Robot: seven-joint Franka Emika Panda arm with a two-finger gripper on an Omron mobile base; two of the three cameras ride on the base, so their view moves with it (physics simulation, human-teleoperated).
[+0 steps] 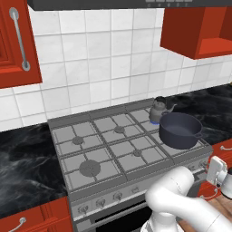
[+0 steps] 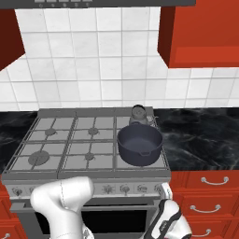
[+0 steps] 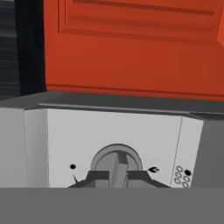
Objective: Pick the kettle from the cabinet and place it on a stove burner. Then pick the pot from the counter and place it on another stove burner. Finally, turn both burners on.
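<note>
Left base view: kettle (image 1: pixel 159 108) parked on the rear right burner, at about one o'clock from the stove's (image 1: pixel 90 149) middle. Pot (image 1: pixel 180 130) just in front of it on the front right burner, near three o'clock, looking to touch or nearly touch the kettle. Open red cabinet (image 1: pixel 199 31) up at one o'clock, niche bare. Black counter (image 1: pixel 22 167) flanking the stove on both sides. Arm bent low at five o'clock, wrist dropped toward the control strip below the pot.

Right base view: same pairing, kettle (image 2: pixel 138 115) behind, pot (image 2: pixel 139 144) in front, both on the right-hand column of burners. Hand down at five o'clock, in front of the knob row under the pot.

Hand view: gripper (image 3: pixel 117 177) at six o'clock, tips drawn in tight on the ridge of a round grey knob (image 3: pixel 117 164) on the white panel (image 3: pixel 65 140). Ridge running roughly twelve to six, straight ahead of the tips, no sideways offset. Judged: placing done for both vessels; knob already turned, coming move letting go and backing the hand away from it.
</note>
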